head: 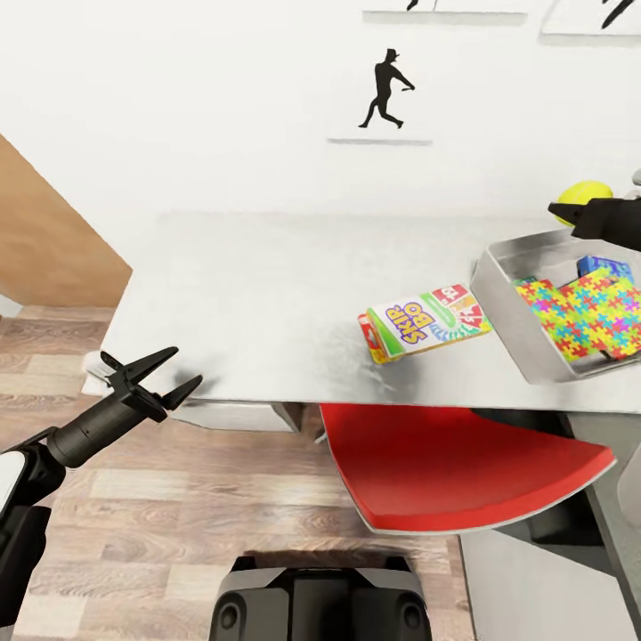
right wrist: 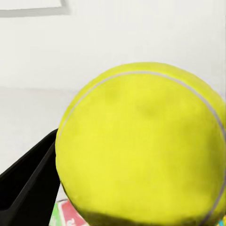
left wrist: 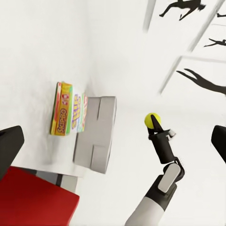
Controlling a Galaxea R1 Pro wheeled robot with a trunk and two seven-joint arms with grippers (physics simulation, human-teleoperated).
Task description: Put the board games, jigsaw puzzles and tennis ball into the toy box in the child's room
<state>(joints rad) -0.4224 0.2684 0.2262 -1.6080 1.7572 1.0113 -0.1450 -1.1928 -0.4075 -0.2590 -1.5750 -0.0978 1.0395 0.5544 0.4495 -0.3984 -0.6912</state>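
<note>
My right gripper (head: 570, 206) is shut on the yellow-green tennis ball (head: 583, 190), holding it in the air above the far side of the light-grey toy box (head: 504, 303) at the right end of the white table (head: 267, 294). The ball (right wrist: 141, 146) looms large in the right wrist view, with one black finger (right wrist: 28, 188) beside it. Bright jigsaw puzzles (head: 589, 312) lie tilted inside the box, over a blue item (head: 602, 264). A Skip-Bo board game (head: 425, 322) lies flat on the table just left of the box. My left gripper (head: 185, 367) stands open and empty by the table's front left corner.
A red chair seat (head: 445, 463) juts out under the table's front edge, ahead of my base. Wood-plank floor (head: 160, 499) lies to the left. Black silhouette prints (head: 385, 89) hang on the white wall behind. The left wrist view shows the game (left wrist: 66, 115), box (left wrist: 96, 134) and ball (left wrist: 152, 119).
</note>
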